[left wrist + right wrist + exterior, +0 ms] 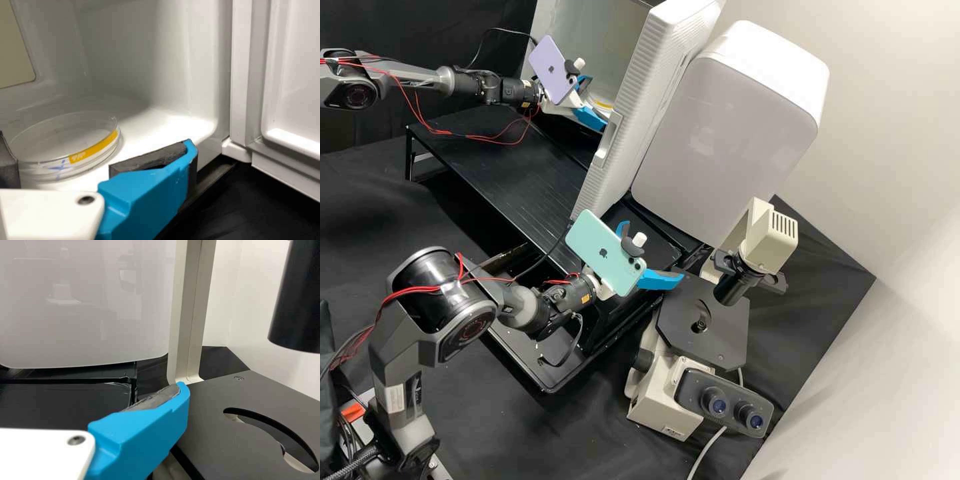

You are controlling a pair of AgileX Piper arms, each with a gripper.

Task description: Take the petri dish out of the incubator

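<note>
Left wrist: clear yellow-banded petri dish (65,145).

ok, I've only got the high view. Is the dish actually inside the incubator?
Observer: Yes. The petri dish lies flat on the incubator floor, close to the front edge.
Operator: Left tool on it?
Observer: The left tool is open and straddles the dish, one pad on each side. I can't tell whether either pad touches it.
</note>
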